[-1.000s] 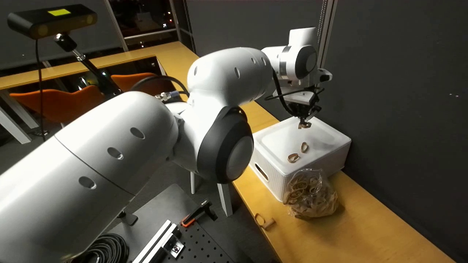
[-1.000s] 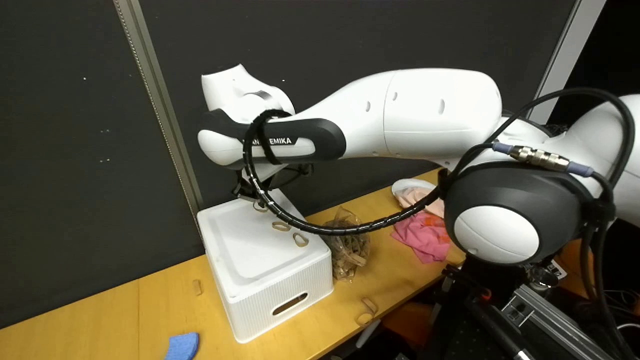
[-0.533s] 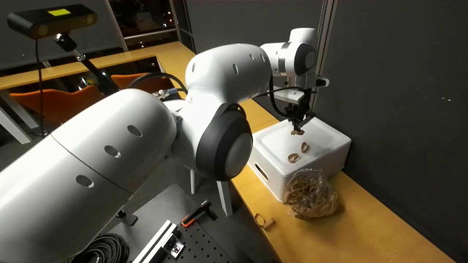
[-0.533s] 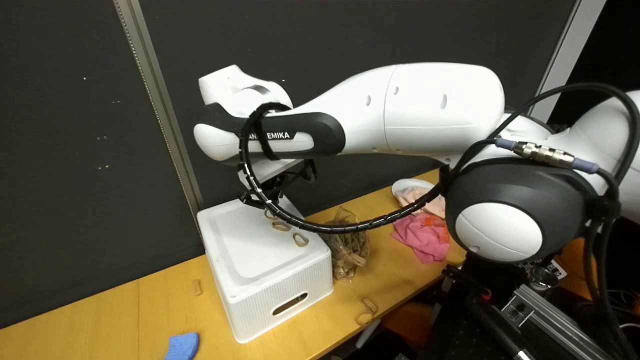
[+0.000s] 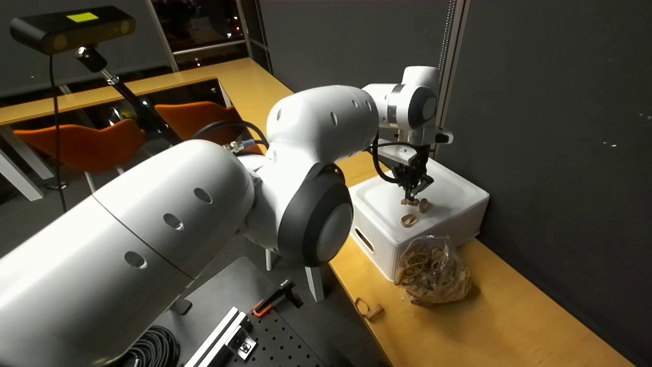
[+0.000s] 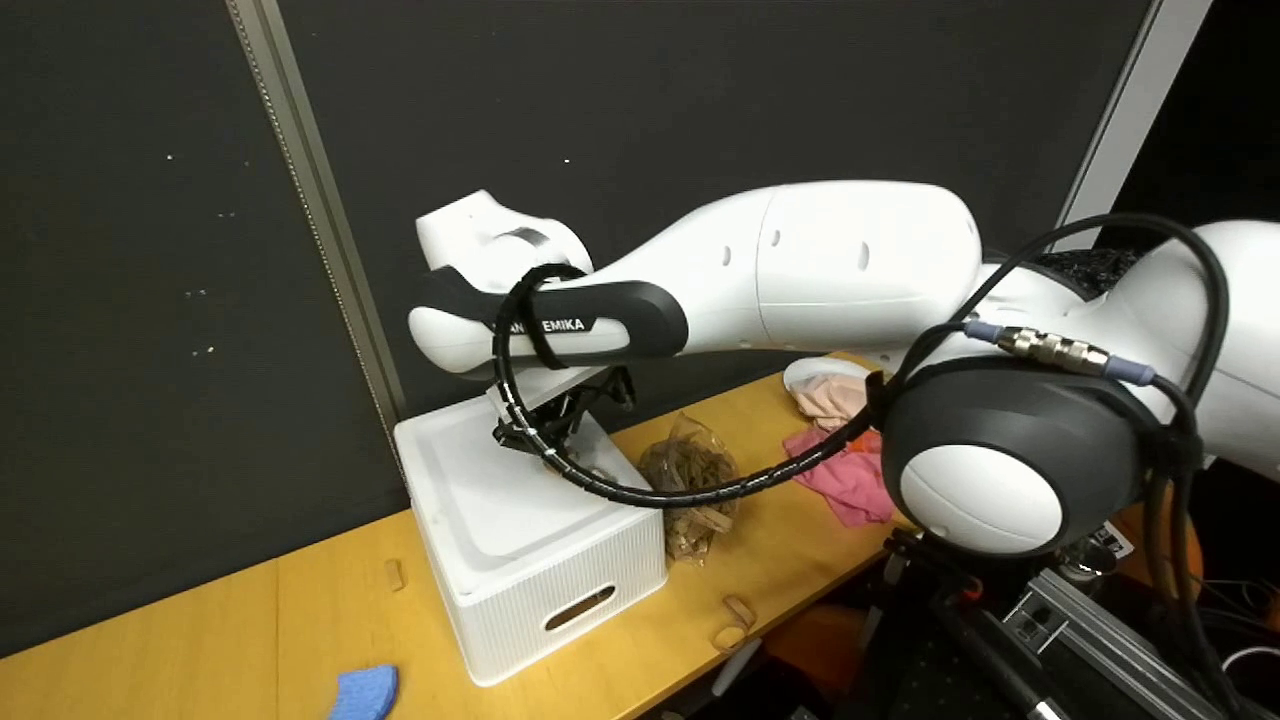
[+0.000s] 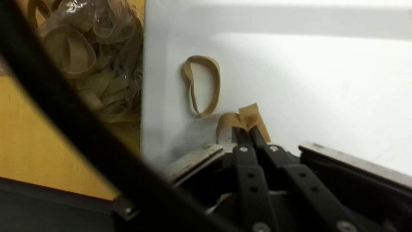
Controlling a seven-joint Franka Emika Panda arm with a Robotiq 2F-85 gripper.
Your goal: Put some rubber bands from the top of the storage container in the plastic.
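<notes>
My gripper (image 5: 410,195) is over the white storage container (image 5: 377,244), its fingers pointing down. In the wrist view the fingertips (image 7: 247,132) are shut on a tan rubber band (image 7: 249,113), pinched with its loops sticking out; whether it touches the lid I cannot tell. Two loose rubber bands lie on the lid, one right beside the held band (image 5: 424,205) and one nearer the corner (image 5: 408,220). The wrist view shows only one loose band (image 7: 217,87) on the lid. The clear plastic bag (image 5: 435,280), full of bands, stands on the table against the container's side.
Two bands (image 5: 374,312) lie near the table edge. In an exterior view, another band (image 6: 394,575) and a blue cloth (image 6: 363,692) lie beside the container, and pink cloth (image 6: 845,480) with a white dish (image 6: 815,368) lies beyond the bag. A dark wall stands close behind the container.
The gripper, with the band in it, has moved across the lid toward the loose bands and the bag's side. The arm has come lower since half a second ago.
</notes>
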